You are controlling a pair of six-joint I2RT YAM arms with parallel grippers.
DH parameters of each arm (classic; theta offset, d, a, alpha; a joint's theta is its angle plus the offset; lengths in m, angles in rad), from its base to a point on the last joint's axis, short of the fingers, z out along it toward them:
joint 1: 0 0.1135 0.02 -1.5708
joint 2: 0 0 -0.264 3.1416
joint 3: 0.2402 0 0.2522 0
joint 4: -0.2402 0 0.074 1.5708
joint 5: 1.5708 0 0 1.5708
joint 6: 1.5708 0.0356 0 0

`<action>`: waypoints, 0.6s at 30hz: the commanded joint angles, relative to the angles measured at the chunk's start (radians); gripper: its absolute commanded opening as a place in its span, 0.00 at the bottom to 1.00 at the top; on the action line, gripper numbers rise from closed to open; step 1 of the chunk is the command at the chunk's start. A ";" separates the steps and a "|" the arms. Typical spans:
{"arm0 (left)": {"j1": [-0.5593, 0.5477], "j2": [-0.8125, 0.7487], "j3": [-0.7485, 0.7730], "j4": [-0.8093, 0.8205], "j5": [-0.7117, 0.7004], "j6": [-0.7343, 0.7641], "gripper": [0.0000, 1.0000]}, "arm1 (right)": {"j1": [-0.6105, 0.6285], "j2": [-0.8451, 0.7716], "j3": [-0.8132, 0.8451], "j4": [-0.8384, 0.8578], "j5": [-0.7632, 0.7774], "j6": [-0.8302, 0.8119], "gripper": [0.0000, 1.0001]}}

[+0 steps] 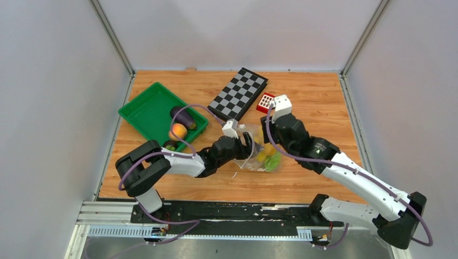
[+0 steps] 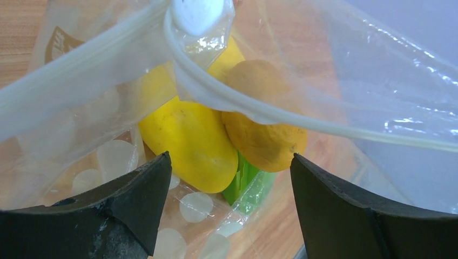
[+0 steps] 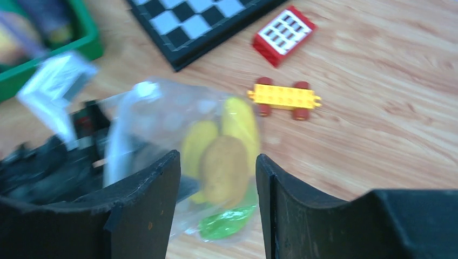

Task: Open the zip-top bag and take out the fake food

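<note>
Arms bent inward to frame centre, my left end effector (image 2: 229, 157) and right end effector (image 3: 217, 156) gape at the bag (image 2: 378, 70).

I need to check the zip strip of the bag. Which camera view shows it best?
The left wrist view: the zip strip crosses the picture close and sharp. The top view shows the zip-top bag only small and far, its strip unclear; the right wrist view blurs it.
</note>
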 commanded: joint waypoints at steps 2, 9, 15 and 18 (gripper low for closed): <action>0.002 -0.051 -0.015 0.057 -0.004 0.008 0.89 | -0.242 0.014 -0.046 0.019 -0.116 0.060 0.53; 0.013 -0.068 -0.019 0.057 0.011 0.003 0.92 | -0.434 0.102 -0.166 0.175 -0.244 0.145 0.52; 0.031 -0.067 -0.016 0.044 0.029 -0.003 0.94 | -0.440 0.176 -0.241 0.266 -0.333 0.147 0.52; 0.034 -0.062 -0.005 0.033 0.036 -0.001 0.94 | -0.440 0.196 -0.265 0.298 -0.406 0.145 0.50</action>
